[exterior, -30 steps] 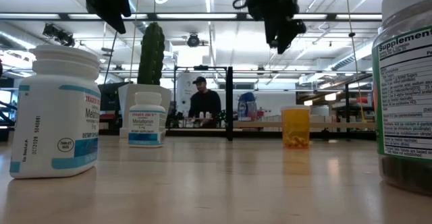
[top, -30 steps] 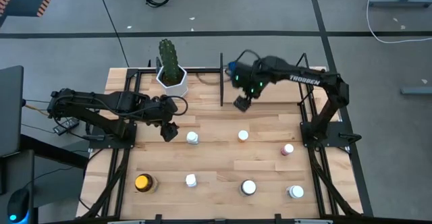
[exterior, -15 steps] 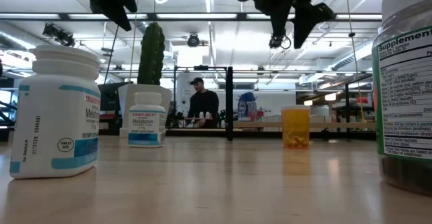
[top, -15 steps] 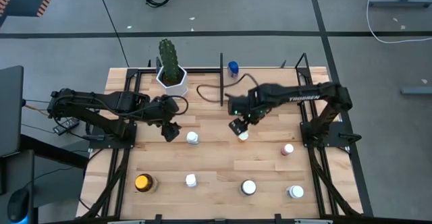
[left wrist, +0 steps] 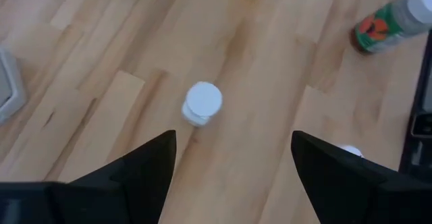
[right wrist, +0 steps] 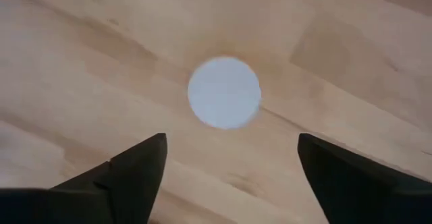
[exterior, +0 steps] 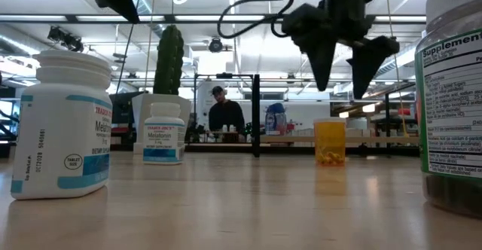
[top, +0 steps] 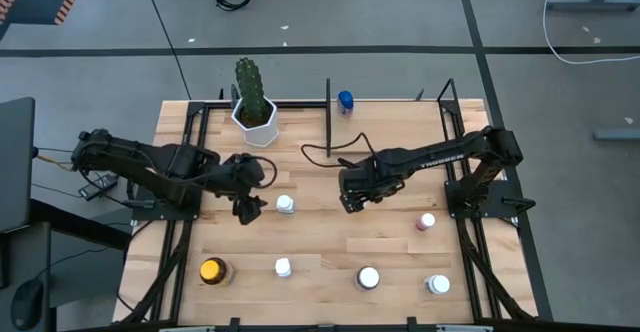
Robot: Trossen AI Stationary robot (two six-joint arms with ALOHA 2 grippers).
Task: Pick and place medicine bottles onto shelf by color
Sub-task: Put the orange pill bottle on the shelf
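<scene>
My right gripper (top: 352,200) is open and points down over a white-capped orange bottle (exterior: 330,141). Its fingers stand on either side of the white cap (right wrist: 224,92), above it in the low view (exterior: 343,77). My left gripper (top: 247,209) is open and empty, raised next to a small white bottle (top: 286,204), which also shows in the left wrist view (left wrist: 202,103). A blue bottle (top: 345,100) stands on the shelf (exterior: 376,138) at the far edge.
A pink bottle (top: 427,221) stands at the right. An amber bottle (top: 211,270) and three white-capped bottles (top: 283,267) (top: 369,277) (top: 437,284) stand along the near edge. A cactus in a white pot (top: 252,102) stands at the far left, by a black shelf post (top: 328,122).
My right gripper has come from the far shelf toward the near edge and down, and now stands over the orange bottle, hiding it in the high view. The blue bottle has come into view on the shelf. My left gripper has gone a little toward the near edge.
</scene>
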